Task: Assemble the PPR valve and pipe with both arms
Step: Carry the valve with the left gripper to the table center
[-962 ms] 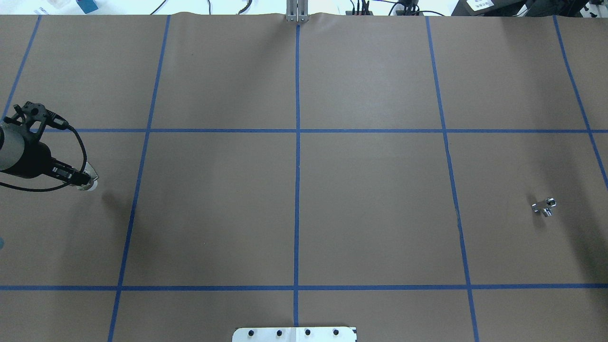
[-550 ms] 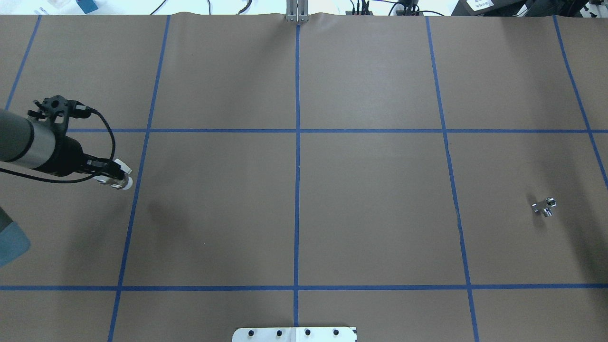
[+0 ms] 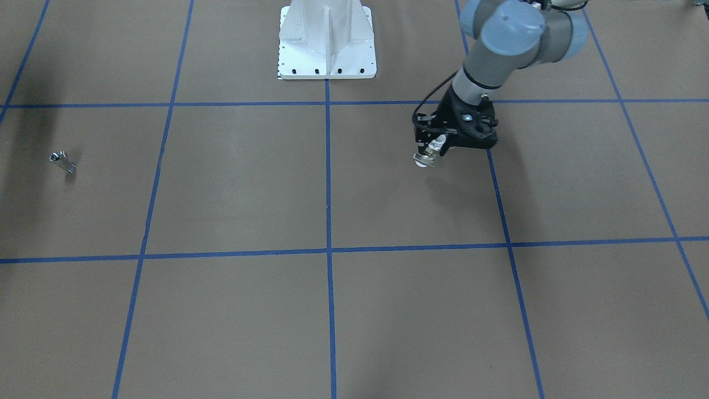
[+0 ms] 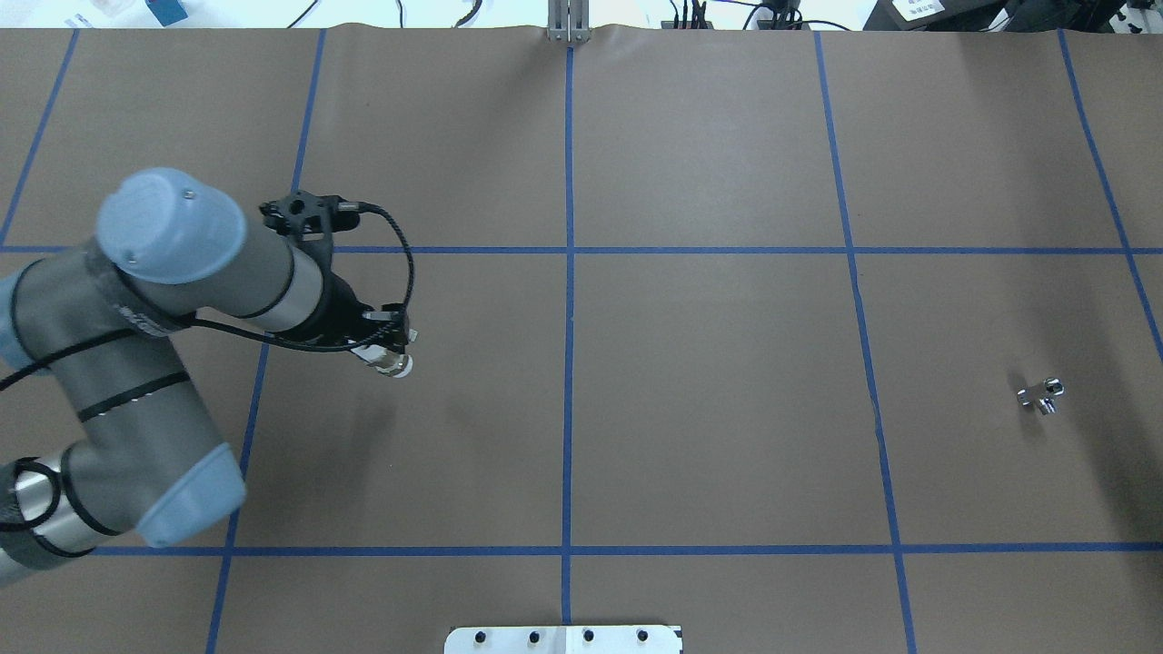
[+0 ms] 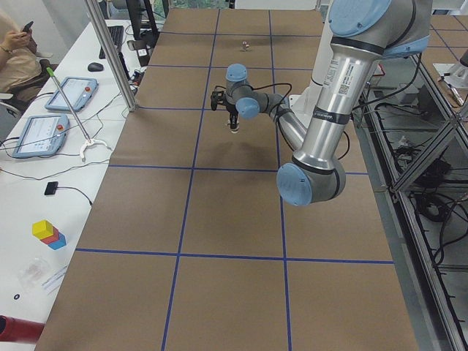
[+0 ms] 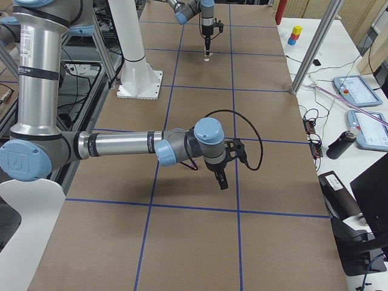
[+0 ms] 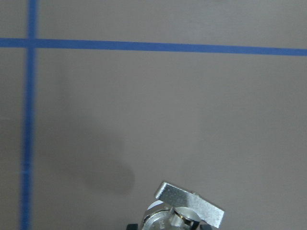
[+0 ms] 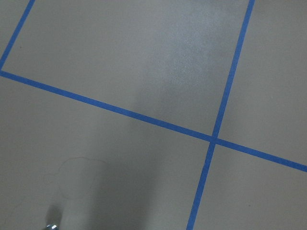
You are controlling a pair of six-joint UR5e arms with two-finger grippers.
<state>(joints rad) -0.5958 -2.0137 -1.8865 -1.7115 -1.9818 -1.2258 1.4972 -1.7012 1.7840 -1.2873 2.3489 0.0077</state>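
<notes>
My left gripper (image 4: 389, 352) is shut on the PPR valve (image 4: 397, 365), a brassy-silver fitting with a white ring end, held above the table left of the centre line. The valve also shows in the front view (image 3: 425, 159) and at the bottom of the left wrist view (image 7: 189, 211), handle tab up. The pipe (image 4: 1041, 395), a small shiny silver stub, lies alone on the table at the right; it also shows in the front view (image 3: 62, 160). My right gripper (image 6: 222, 180) shows only in the exterior right view, above the table; I cannot tell whether it is open or shut.
The table is covered in brown paper with a grid of blue tape lines (image 4: 568, 272). The white pedestal (image 3: 327, 44) stands at the robot's side of the table. An operators' bench with tablets (image 5: 51, 121) runs along the far edge.
My left arm has swung from the table's left edge toward the centre, carrying the valve to the right. The pipe has not moved.
</notes>
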